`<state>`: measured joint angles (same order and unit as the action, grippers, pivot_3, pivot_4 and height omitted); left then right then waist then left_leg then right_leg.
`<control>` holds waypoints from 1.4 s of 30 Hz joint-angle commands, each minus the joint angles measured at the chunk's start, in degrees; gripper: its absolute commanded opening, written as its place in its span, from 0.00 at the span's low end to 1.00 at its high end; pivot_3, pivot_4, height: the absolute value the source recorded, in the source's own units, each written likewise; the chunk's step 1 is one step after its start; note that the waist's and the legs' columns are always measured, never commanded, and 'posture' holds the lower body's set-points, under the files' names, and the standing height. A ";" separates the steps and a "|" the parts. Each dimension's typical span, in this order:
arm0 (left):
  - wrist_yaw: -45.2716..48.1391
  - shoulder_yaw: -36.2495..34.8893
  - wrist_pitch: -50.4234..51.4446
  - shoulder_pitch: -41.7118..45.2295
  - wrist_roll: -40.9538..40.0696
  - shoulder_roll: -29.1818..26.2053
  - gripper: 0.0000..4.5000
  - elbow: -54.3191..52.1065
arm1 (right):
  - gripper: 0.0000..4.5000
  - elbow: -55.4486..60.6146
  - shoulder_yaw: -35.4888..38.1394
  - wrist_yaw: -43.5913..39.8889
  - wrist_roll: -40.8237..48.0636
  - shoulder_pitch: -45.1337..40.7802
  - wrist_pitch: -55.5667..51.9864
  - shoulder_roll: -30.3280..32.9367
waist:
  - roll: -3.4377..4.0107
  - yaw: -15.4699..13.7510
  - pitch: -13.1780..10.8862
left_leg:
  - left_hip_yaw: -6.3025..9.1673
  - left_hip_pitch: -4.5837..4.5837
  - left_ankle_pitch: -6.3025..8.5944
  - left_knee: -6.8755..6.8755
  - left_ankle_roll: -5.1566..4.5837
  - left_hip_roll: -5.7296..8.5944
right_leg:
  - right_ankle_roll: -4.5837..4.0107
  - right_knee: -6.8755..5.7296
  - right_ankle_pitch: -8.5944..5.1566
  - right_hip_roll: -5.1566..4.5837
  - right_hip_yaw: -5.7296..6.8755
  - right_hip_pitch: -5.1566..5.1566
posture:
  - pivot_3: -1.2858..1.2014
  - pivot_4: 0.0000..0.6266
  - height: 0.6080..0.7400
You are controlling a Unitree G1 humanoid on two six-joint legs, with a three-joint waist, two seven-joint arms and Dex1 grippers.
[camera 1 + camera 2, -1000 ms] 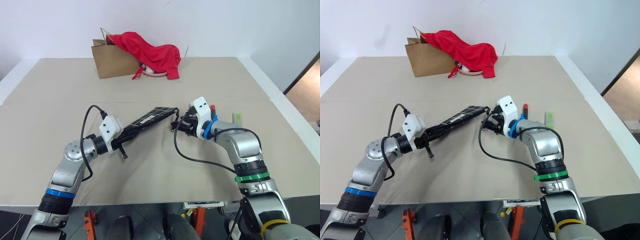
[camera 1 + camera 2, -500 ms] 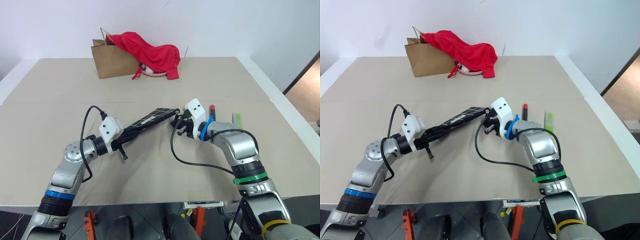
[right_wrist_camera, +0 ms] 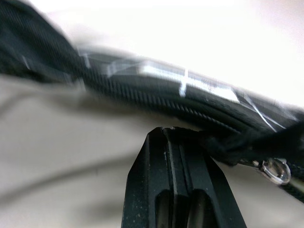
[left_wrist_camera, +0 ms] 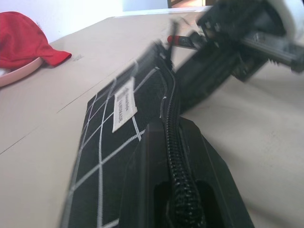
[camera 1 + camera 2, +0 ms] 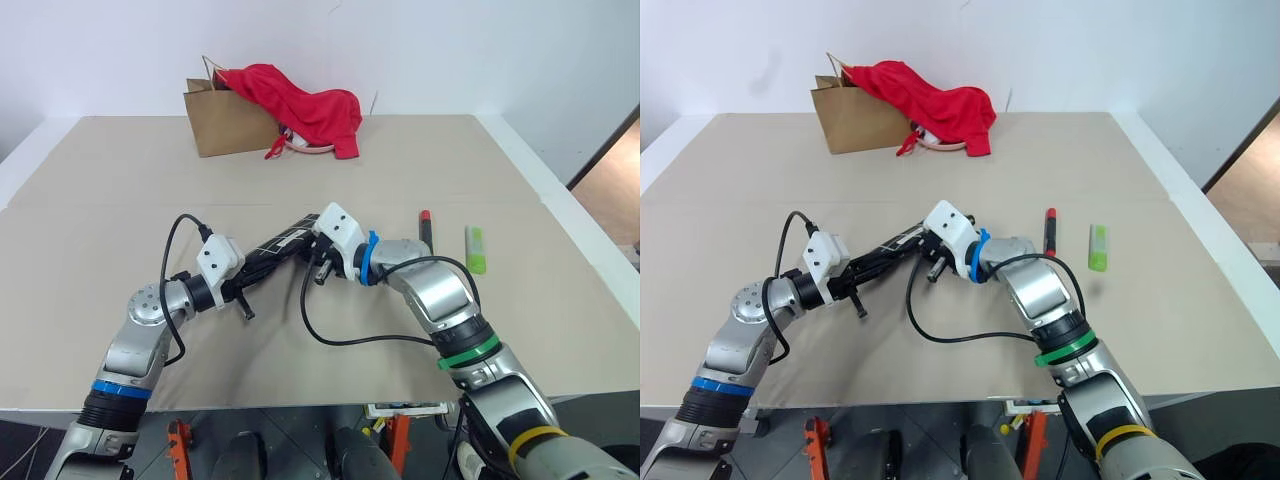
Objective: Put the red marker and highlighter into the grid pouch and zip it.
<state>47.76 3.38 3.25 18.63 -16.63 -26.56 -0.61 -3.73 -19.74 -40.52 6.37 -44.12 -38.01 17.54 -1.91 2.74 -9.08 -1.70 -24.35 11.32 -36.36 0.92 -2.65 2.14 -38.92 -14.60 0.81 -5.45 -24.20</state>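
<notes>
Worktop (image 5: 120,200): wide beige surface, fills mid-frame.

Brown paper bag (image 5: 222,122), upper left of frame, a red cloth (image 5: 300,105) draped over its mouth; contents hidden.

Grid pouch (image 4: 123,102), flat black fabric with white grid lines and a small white label, is held edge-up just left of centre. Left gripper (image 4: 173,190) is clamped shut on its near end, along the zipper line. Right gripper (image 3: 173,156) has its fingers closed on the black zipper pull cord (image 3: 228,142) at the pouch's top edge.

Step in hand, as I read it: opening the zipper. Nothing packed yet. Whether the pouch mouth is open, cannot tell.

Red marker (image 5: 425,228), slim dark barrel with a red end, and highlighter (image 5: 475,248), chunky lime-green, both lie on the worktop right of centre, near each other, apart from the pouch.

Next move calls for a steady pull along the zipper line while the left holds firm.
</notes>
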 commanded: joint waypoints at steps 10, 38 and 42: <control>0.42 -0.97 -2.14 0.13 -0.11 0.51 0.00 -0.19 | 0.01 9.16 -9.15 -12.81 -0.81 0.48 3.37 3.65 | 0.00 0.01 0.00 | 0.11 -0.05 0.00 0.00 0.00 -0.02 | -0.25 0.00 0.10 0.03 0.15 -0.02 | 0.52 0.24 1.00; 4.54 -3.52 -2.94 -2.20 -6.02 1.48 0.00 -2.42 | 0.98 20.05 28.24 -1.75 6.26 17.39 -13.44 29.26 | -0.04 -0.01 -0.02 | 0.24 0.06 -0.06 -0.05 0.09 -0.07 | -0.19 0.09 0.03 0.00 0.42 0.14 | 0.52 0.24 1.00; 4.83 -3.55 -3.05 -1.82 -6.42 1.65 0.00 -2.17 | 0.98 14.72 27.88 6.32 1.55 18.01 -15.49 29.04 | -0.03 -0.01 -0.02 | 0.19 0.09 -0.16 -0.03 -0.01 -0.06 | -0.22 0.08 0.10 0.01 0.37 0.15 | 0.52 0.24 1.00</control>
<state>52.36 1.21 1.27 16.27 -21.79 -25.17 -0.79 11.52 7.18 -37.78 10.24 -25.88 -52.92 46.16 -1.94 2.73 -9.11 -1.54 -24.26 11.16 -36.39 0.91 -2.71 1.93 -38.84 -14.50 0.82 -5.11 -24.06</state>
